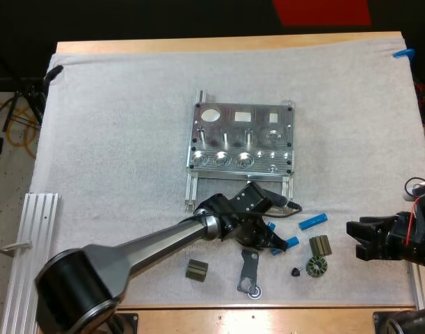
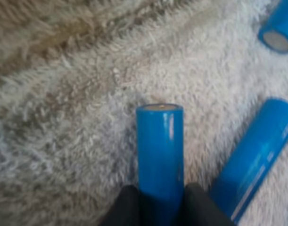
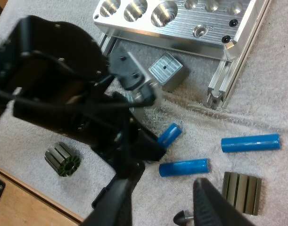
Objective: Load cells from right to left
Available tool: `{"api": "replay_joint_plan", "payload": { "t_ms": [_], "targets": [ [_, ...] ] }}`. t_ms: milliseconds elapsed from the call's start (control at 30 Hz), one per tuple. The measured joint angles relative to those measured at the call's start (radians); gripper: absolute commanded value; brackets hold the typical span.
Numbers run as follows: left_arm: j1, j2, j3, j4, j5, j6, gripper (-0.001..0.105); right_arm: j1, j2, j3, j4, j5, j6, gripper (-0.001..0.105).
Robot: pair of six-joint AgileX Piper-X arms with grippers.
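On a white mat (image 1: pixel 115 139) over a wooden table (image 1: pixel 219 45), the left gripper (image 2: pixel 160 188) clamps one blue cell (image 2: pixel 160 141) just off the near edge of the metal fixture (image 1: pixel 241 139). A second cell (image 3: pixel 184 167) and a third cell (image 3: pixel 250 142) lie loose beside it. The right gripper (image 3: pixel 162 207) hovers nearby, fingers apart, holding nothing.

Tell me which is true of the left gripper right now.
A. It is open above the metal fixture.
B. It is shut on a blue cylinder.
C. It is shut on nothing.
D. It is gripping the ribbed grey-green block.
B. In the left wrist view, the left gripper has its black fingers pressing on a blue cylinder from both sides, just over the white mat.
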Motion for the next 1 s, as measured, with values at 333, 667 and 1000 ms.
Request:
{"api": "replay_joint_plan", "payload": {
  "t_ms": [333, 667, 1000],
  "targets": [
    [0.000, -0.246, 0.000, 0.153, -0.134, 0.371, 0.000, 0.000, 0.000, -0.004, 0.000, -0.019, 0.018, 0.032],
    [0.000, -0.572, 0.002, 0.238, -0.162, 0.495, 0.000, 0.000, 0.000, -0.008, -0.091, -0.179, 0.147, 0.032],
    [0.000, -0.781, 0.002, 0.244, -0.135, 0.597, 0.000, 0.000, 0.000, -0.008, -0.225, -0.318, 0.284, 0.036]
  ]
}}
